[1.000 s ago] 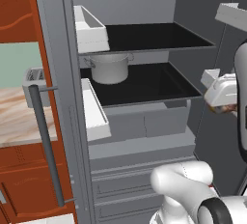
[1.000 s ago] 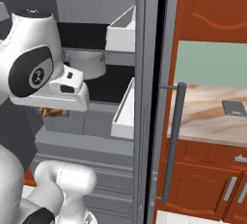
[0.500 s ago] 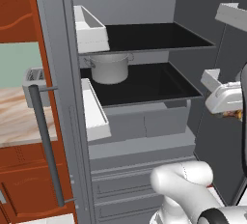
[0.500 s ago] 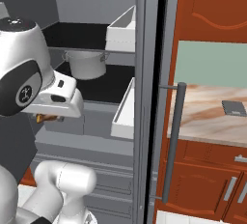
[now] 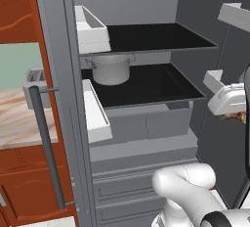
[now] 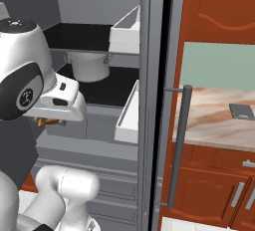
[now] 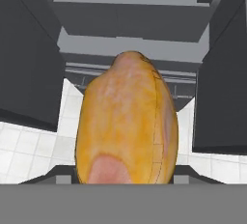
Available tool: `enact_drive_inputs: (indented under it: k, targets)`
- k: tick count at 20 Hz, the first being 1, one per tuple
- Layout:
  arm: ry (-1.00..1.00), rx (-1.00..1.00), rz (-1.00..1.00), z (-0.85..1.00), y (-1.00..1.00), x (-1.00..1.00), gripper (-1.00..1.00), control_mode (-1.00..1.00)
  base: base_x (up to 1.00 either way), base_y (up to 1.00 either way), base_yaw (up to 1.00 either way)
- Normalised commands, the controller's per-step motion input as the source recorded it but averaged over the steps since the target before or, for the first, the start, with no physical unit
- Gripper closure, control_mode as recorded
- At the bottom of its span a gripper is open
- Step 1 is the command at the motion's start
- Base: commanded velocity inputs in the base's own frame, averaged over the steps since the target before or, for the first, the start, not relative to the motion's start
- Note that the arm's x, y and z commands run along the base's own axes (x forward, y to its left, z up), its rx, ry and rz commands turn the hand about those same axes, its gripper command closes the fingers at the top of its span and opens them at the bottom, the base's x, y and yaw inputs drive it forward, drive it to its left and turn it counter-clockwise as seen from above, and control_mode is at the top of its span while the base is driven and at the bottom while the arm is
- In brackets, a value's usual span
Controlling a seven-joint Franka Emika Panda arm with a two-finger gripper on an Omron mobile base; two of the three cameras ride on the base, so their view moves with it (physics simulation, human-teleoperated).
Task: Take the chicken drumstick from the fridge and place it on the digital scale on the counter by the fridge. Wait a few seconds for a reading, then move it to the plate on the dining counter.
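One chicken drumstick (image 7: 126, 121) (gripped); one pot (image 5: 111, 68)

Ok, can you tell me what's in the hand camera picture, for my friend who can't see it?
A golden-orange chicken drumstick sits big and close in the middle, held in the robot's gripper. Behind it are the grey drawers of the open fridge, and a white tiled floor below.

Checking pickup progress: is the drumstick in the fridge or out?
Out: the chicken drumstick is held in the gripper, off the fridge shelves, above floor tiles.
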Motion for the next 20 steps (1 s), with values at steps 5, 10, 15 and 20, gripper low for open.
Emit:
enact_drive_inputs:
  k: [5,10,15,20]
  targets:
    - [0.00,0.00,0.00,0.00,0.00,-0.06,1.00,1.00,-0.74,-0.39,0.00]
    - [0.00,0.00,0.00,0.00,0.00,0.00,1.00,1.00,-0.98,-0.82,-0.03]
    - [0.00,0.00,0.00,0.00,0.00,0.00,1.00,1.00,-0.72,-0.85,-0.03]
    - [0.00,0.00,0.00,0.00,0.00,0.00,1.00,1.00,0.27,-0.85,0.04]
